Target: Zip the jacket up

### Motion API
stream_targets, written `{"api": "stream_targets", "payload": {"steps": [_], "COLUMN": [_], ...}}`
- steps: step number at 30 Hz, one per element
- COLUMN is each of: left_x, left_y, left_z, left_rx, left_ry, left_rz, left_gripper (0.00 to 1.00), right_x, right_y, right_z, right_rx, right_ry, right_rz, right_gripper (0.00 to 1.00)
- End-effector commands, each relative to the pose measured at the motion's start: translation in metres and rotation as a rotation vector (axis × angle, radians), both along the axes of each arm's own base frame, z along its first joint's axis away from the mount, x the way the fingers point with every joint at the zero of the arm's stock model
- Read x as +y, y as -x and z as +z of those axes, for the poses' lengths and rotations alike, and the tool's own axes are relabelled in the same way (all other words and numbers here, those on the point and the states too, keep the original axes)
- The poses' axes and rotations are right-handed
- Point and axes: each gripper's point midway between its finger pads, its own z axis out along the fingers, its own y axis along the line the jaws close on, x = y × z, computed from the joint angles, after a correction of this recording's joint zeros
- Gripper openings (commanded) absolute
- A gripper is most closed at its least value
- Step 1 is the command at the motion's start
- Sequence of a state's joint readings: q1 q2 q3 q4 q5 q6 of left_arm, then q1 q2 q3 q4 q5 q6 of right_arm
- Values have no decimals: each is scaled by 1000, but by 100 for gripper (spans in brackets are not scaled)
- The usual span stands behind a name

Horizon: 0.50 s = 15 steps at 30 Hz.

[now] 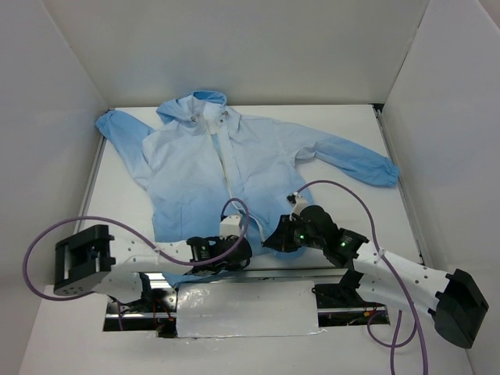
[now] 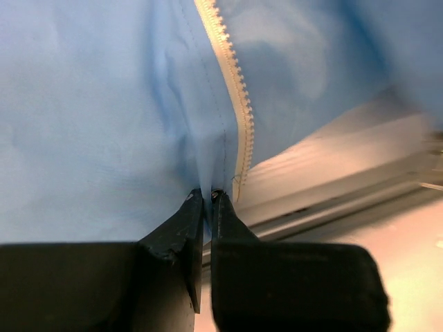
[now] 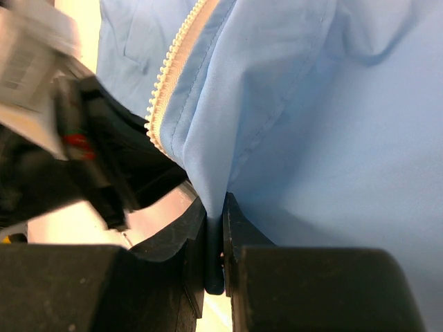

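The light-blue hooded jacket lies flat on the table, hood at the far side, sleeves spread, its white zipper strip running down the front. At the hem near the table's front edge, my left gripper is shut on the jacket's left front panel, pinching blue cloth just beside the zipper teeth. My right gripper is shut on the right front panel's hem, a fold of cloth squeezed between its pads, with the other zipper edge just left of it.
White walls enclose the table on three sides. A metal rail runs along the table's front edge. A silver-taped plate sits between the arm bases. Purple cables loop over both arms.
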<state>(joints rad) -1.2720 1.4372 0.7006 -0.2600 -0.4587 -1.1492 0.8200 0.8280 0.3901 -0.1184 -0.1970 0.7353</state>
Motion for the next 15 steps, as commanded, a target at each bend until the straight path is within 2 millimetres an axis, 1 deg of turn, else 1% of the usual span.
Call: {"api": "stream_targets", "payload": {"steps": [1, 2, 3, 4, 6, 7, 8, 11, 12, 13, 15], "left_x": [-36, -30, -32, -32, -28, -26, -23, -19, -19, -20, -22], "left_y": [-14, -16, -20, -24, -32, -34, -38, -43, -44, -44, -43], "left_z": [58, 57, 69, 86, 98, 110, 116, 132, 137, 139, 147], "left_rx": [-96, -117, -144, -176, -242, -272, -302, -356, -368, -381, -390], "left_ry": [296, 310, 363, 427, 509, 576, 603, 670, 682, 681, 695], "left_rz": [-10, 5, 18, 31, 67, 84, 102, 122, 116, 95, 79], "left_gripper": [0, 0, 0, 0, 0, 0, 0, 0, 0, 0, 0], "right_x": [11, 12, 15, 18, 23, 25, 27, 36, 37, 39, 39], "right_y": [-2, -1, -2, -2, -3, -3, -3, -3, -3, -4, -6], "right_z": [8, 7, 9, 10, 13, 14, 15, 22, 21, 24, 22], "right_rx": [-16, -9, -12, -2, 2, 16, 23, 31, 38, 34, 40], "right_ry": [-67, -71, -85, -102, -128, -142, -151, -191, -193, -199, -190], "right_rz": [27, 30, 32, 34, 36, 35, 37, 60, 60, 60, 57], "right_gripper": [0, 0, 0, 0, 0, 0, 0, 0, 0, 0, 0]}}
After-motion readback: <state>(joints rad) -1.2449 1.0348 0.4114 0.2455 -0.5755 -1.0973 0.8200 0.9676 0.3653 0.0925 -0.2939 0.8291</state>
